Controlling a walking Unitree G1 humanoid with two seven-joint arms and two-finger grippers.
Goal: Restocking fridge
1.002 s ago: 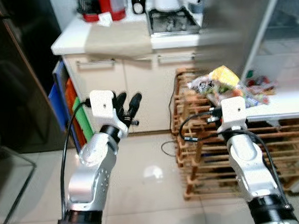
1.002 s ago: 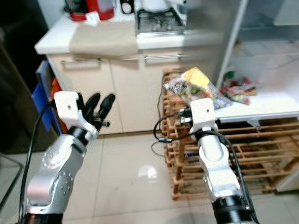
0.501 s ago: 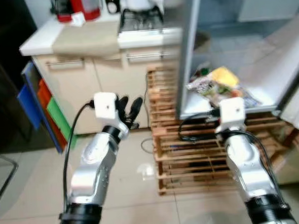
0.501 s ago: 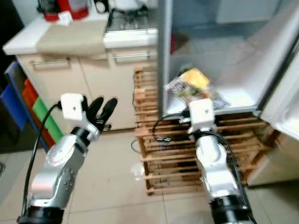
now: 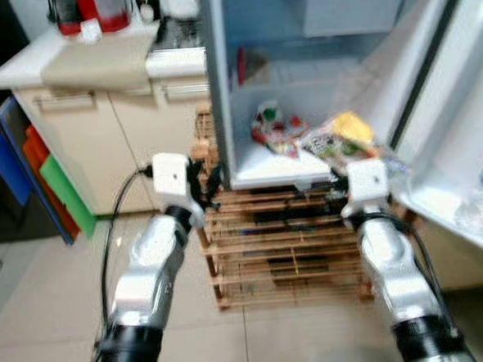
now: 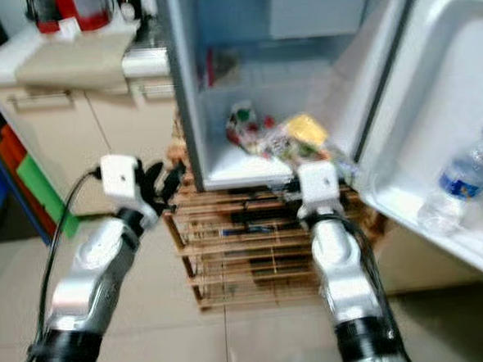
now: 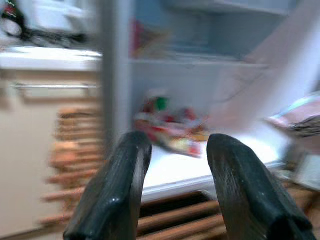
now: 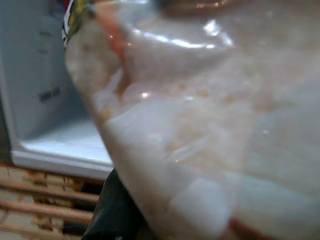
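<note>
Open fridge [image 5: 301,79] straight ahead, standing on a wooden slatted rack [image 5: 287,252], door swung out to the fridge's right with a water bottle [image 6: 459,188] lying in the door shelf [image 6: 441,218]. Kitchen counter [image 5: 78,64] to the fridge's left, red appliance [image 5: 100,9] on top, coloured boards [image 5: 27,169] leaning below it. On the fridge's bottom shelf [image 5: 274,169], a small packet of red and green produce [image 5: 273,130] near the left wall.

Right gripper [image 5: 347,162] at the front lip of that shelf, closed on a clear plastic food bag [image 5: 341,138] with a yellow patch; bag held just above the shelf, towards the fridge's right wall. Close up in the right wrist view, the bag [image 8: 210,125] reads as thin crinkly film over pale lumpy contents. Probably light, soft and slippery; likely to sag and slide, so best gripped on a gathered fold or the firm bulk, not on loose film, and not squeezed hard.

Left gripper [image 7: 175,190] left of the fridge's front edge, level with the rack, fingers [image 7: 115,190] parted and holding nothing.
</note>
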